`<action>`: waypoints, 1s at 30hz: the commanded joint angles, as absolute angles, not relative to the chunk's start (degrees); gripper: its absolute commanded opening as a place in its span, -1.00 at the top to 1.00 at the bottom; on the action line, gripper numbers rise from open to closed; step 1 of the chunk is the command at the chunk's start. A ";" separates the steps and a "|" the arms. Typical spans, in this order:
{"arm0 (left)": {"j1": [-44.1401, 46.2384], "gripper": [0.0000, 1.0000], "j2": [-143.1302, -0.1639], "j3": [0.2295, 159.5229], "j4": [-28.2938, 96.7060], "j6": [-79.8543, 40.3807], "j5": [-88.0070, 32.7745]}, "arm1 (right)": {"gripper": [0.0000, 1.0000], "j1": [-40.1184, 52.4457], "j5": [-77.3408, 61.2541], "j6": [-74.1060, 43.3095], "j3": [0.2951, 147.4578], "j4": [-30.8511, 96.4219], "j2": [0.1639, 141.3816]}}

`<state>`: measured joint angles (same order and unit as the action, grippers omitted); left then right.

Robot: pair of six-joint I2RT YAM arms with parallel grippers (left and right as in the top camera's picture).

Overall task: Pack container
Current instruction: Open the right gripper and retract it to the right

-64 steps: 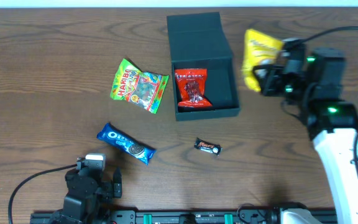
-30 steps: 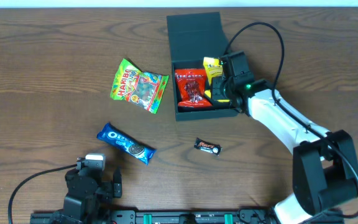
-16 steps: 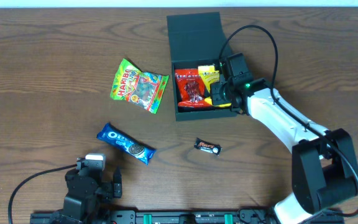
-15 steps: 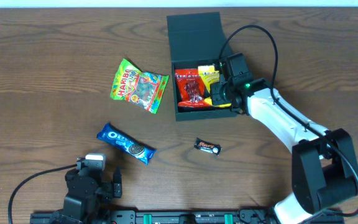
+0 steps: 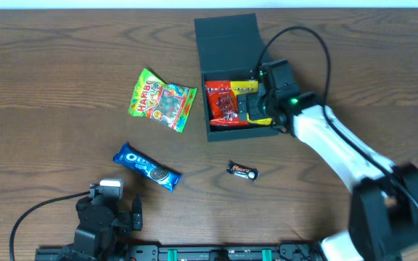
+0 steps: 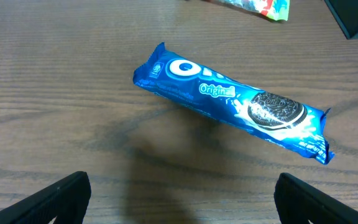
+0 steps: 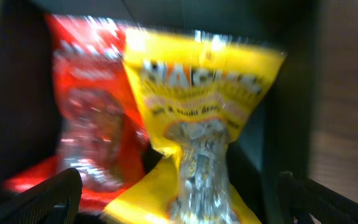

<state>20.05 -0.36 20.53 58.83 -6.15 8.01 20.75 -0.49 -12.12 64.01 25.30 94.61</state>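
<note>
On the worktop [image 5: 49,87], toward one o'clock, sits the dark teal container [image 5: 227,36], lid folded back: stiff, light cardboard, I'd judge, best taken by its walls. The right claw [image 7: 182,196] hangs spread wide over the crinkly yellow packet [image 5: 244,86] inside. The left claw [image 6: 185,202], likewise spread, hovers just short of the Oreo pack [image 6: 229,106].

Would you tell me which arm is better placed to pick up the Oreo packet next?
Left. The Oreo packet lies just ahead of the left fingers, which stand open, while the right fingers hang over the container, by the yellow packet, far from it.
</note>
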 commanded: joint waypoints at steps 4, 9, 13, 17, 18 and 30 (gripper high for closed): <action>20.29 -0.91 -0.27 20.03 62.13 -6.20 9.41 | -0.99 20.97 2.74 -11.88 64.93 26.98 76.69; 20.29 -0.91 -0.27 20.03 62.13 -6.20 9.41 | -0.98 20.95 8.36 -11.90 64.93 37.52 64.38; 20.29 -0.91 -0.27 20.03 62.13 -6.20 9.41 | -0.98 20.97 9.67 -13.34 64.93 50.46 54.11; 20.29 -0.91 -0.27 20.03 62.13 -6.20 9.41 | -0.98 20.97 9.65 -16.71 64.93 59.13 47.11; 20.29 -0.91 -0.27 20.03 62.13 -6.20 9.41 | -0.99 20.97 9.65 -16.71 64.93 60.95 45.67; 20.29 -0.91 -0.27 20.03 62.13 -6.20 9.41 | -0.99 20.97 9.67 -16.69 64.77 67.07 42.26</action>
<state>20.05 -0.36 20.53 58.83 -6.15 8.14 20.75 9.04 -15.94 64.66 66.87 42.26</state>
